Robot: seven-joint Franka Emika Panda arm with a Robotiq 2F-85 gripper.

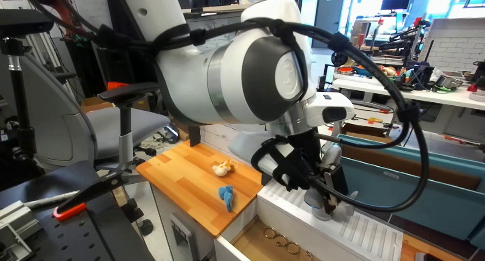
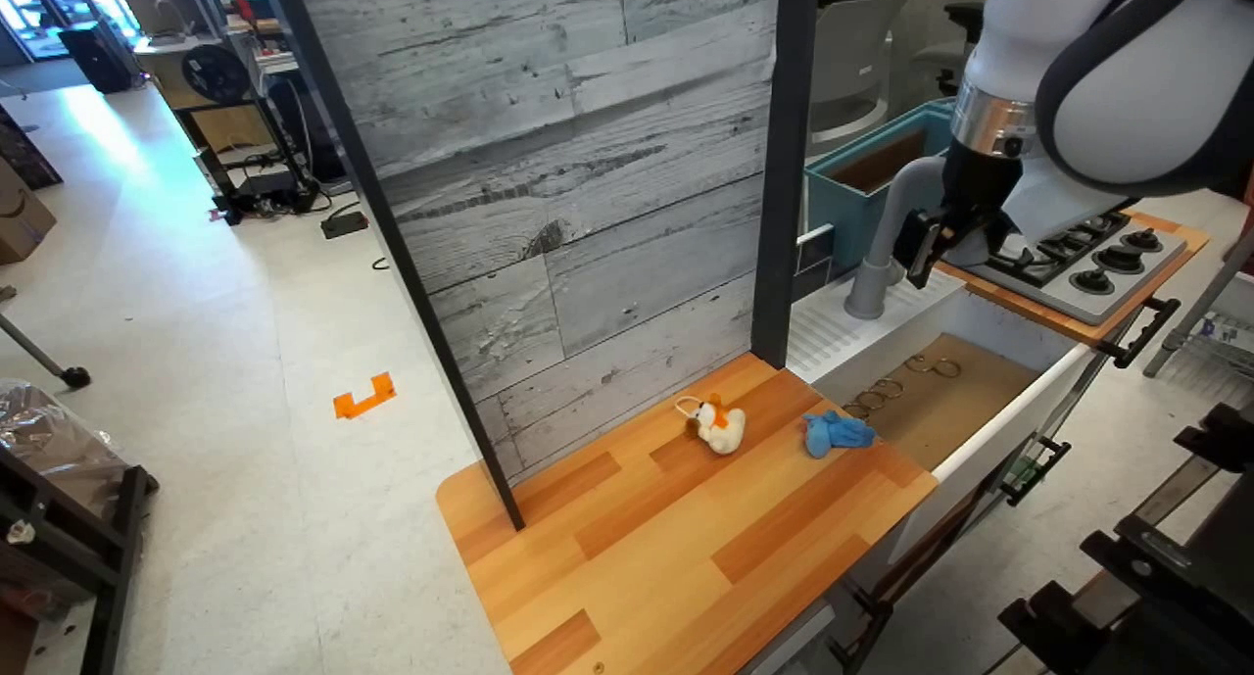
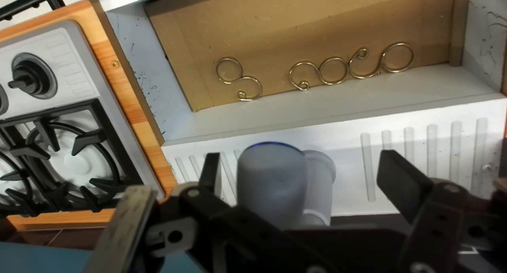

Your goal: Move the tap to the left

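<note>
The tap is matte grey with an upright column and an arched spout. Its column (image 2: 866, 288) stands on the white drain board (image 2: 818, 340) in an exterior view. In the other exterior picture, the tap's spout end (image 1: 313, 199) shows beside my gripper (image 1: 333, 204), which hides much of the column. In the wrist view the tap's spout end (image 3: 272, 182) lies between the fingers of my open gripper (image 3: 303, 174). It is closer to the left finger, with a wide gap to the right finger. The gripper (image 2: 923, 249) also shows by the spout in an exterior view.
The sink basin (image 3: 324, 106) holds several curled metal rings (image 3: 332, 71). A stove (image 3: 77, 162) adjoins the sink. A teal bin (image 1: 409, 193) stands behind the drain board. A white plush toy (image 2: 722, 430) and a blue plush toy (image 2: 833, 432) lie on the wooden counter (image 2: 686, 557).
</note>
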